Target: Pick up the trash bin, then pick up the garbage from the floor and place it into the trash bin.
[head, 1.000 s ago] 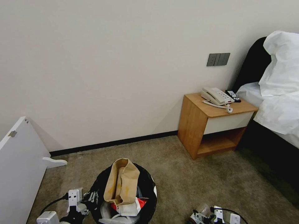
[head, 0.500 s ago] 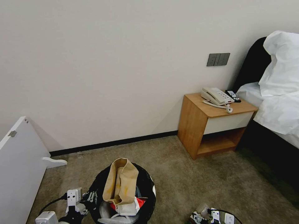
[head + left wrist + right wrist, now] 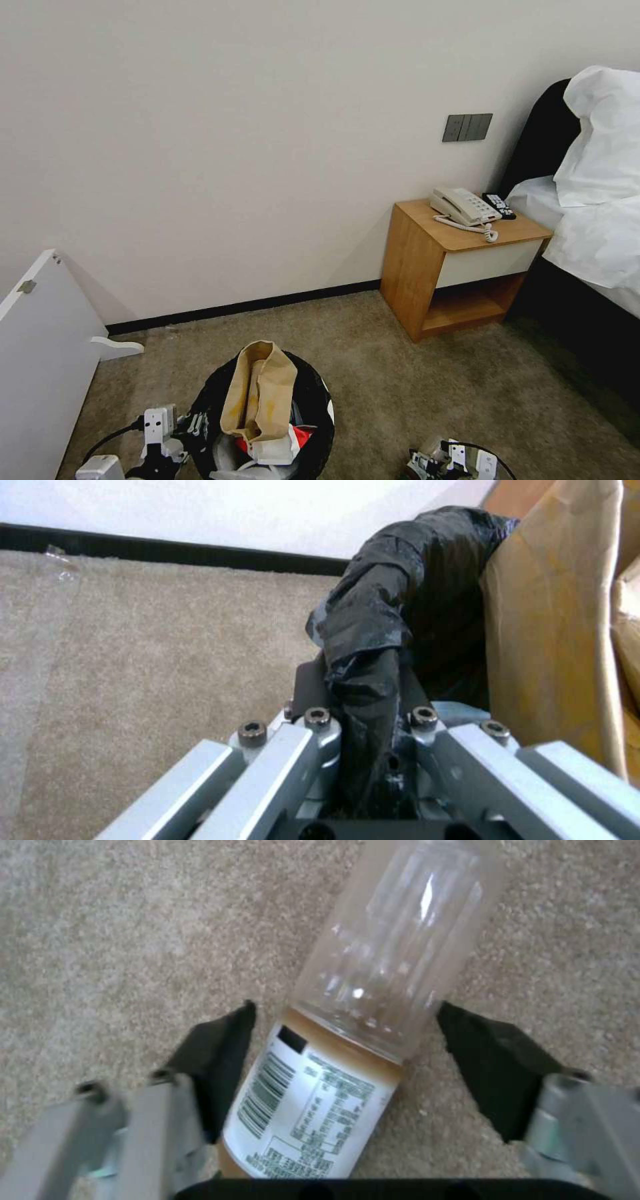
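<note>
Left pincer [image 3: 363, 720]: clenched on the rim of the trash bin [image 3: 323, 407], a fold of the black liner [image 3: 373, 630] pinched between the jaws — probably gripped at the edge so the mouth stays up and free for drops.
Trash bin: at the near left of the head view, just right of the left pincer [image 3: 190, 427], mouth facing up; whether hanging or resting on the carpet [image 3: 413, 373] cannot be told.
Contents: torn brown paper bag [image 3: 260, 390] standing upright out of the mouth, long axis roughly vertical; white scraps [image 3: 270, 450] and a red piece [image 3: 301, 435] beside it.
Right pincer [image 3: 343, 1065]: released, jaws spread either side of a clear plastic bottle [image 3: 373, 990] without touching it — straddling the labelled part, apparently lined up to close across the narrow width.
Right pincer in the head view [image 3: 433, 461]: low at the near right edge, well apart from the bin.
Bottle: lying flat on the carpet [image 3: 100, 940], long axis slanting from near left by the palm to far right; clear body toward the far end, white label with barcode [image 3: 307, 1110] nearest the palm, cap end hidden.
Step in hand: likely the grasp of the bottle, not yet closed.
Surroundings: nightstand [image 3: 460, 267] at the far right.
</note>
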